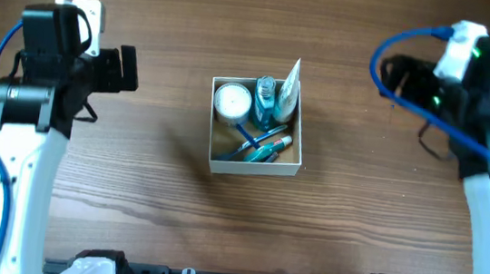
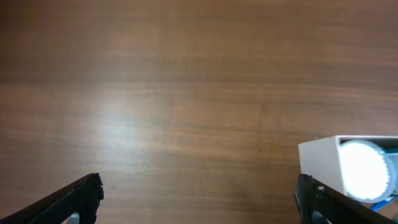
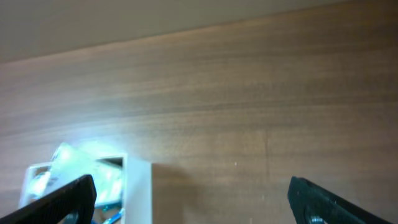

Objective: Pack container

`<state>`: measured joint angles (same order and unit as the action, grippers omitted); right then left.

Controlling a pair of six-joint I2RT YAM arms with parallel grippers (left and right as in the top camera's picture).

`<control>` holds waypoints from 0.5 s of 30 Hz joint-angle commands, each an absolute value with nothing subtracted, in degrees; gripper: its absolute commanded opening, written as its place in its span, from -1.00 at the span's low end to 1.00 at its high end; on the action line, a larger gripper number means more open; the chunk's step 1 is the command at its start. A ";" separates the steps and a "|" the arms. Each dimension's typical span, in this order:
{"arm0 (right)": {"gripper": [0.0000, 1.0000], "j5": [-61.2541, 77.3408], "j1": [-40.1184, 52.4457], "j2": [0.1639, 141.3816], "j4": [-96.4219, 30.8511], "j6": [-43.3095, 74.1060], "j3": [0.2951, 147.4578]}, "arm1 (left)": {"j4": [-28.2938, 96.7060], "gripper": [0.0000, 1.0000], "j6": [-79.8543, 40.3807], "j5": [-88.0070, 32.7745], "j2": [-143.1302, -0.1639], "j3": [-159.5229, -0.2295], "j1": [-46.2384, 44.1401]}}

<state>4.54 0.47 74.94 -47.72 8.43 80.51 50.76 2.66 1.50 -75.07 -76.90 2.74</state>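
Overhead, soft, even light falls on the wooden surface point(image 1: 154, 219). The box point(image 1: 255, 166) casts a faint shadow toward the left pincer point(image 2: 200, 186). Ahead of that pincer a pale sheen spreads over the wood, and the jar point(image 2: 367, 174) by its right finger burns out white (no detail left). Above the left finger of the right pincer point(image 3: 193, 183), the box's contents glare and blur.

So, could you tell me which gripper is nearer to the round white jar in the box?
Left. The white jar sits in the corner of the container facing the left gripper; the right gripper is off the opposite wall, with the container's width between.
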 commanded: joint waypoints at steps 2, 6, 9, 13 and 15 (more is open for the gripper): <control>0.99 4.75 0.69 76.90 -47.11 0.97 80.73 | 50.46 0.99 2.46 -1.15 -78.74 -77.28 3.55; 1.00 3.03 0.69 72.75 -50.41 6.02 80.58 | 54.19 1.00 2.55 -5.98 -76.18 -77.25 3.55; 0.99 0.49 0.69 65.06 -52.36 7.77 78.52 | 54.89 0.99 3.51 -6.87 -69.47 -75.70 3.55; 1.00 0.14 0.69 51.13 -52.21 10.11 68.31 | 54.30 0.99 4.23 -9.34 -57.32 -67.85 3.55; 0.99 -0.12 0.69 43.22 -51.48 10.68 60.97 | 52.77 0.99 3.62 -10.76 -49.60 -61.56 3.55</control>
